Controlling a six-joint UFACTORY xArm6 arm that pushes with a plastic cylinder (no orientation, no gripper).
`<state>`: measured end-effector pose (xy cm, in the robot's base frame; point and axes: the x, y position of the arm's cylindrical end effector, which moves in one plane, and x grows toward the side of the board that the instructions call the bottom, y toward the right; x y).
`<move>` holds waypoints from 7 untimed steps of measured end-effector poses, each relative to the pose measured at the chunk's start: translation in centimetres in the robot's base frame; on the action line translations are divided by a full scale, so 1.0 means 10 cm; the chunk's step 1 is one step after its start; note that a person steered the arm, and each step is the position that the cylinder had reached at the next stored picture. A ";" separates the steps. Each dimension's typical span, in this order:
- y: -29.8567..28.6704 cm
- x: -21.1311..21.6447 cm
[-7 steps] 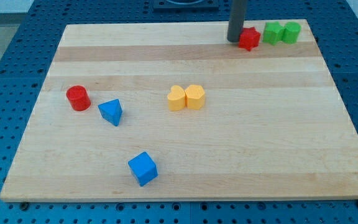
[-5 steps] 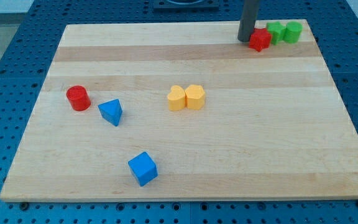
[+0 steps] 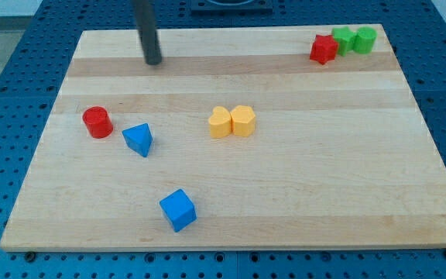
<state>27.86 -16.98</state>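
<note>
The arm carried no claw, only a rod; my tip [image 3: 154,62] stood on bare board near the view's top left, touching nothing. The red cylinder [image 3: 97,122] lay nearest, below it, the blue triangle [image 3: 138,139] beside that. Both looked light, rigid, easily slid.

Place: I read this as a robotics lab bench, not a home or a shop.
Bench: under the board I see a blue perforated table [image 3: 6,85] with a regular grid of holes, the sort used for bolting rigs down.
Work surface: a pale wooden board [image 3: 285,201] lies flat on it.
Tooling: my tip [image 3: 154,61] is the end of a plain dark rod.
Props: small coloured plastic blocks, such as the blue cube [image 3: 178,210], sit on the board.
</note>
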 end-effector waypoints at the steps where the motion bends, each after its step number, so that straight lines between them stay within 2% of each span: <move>1: -0.54 0.00; 2: -0.82 0.03; 3: -0.86 0.86; 4: -0.89 1.48; 5: -0.90 1.48; 7: -0.87 2.03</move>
<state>48.14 -25.64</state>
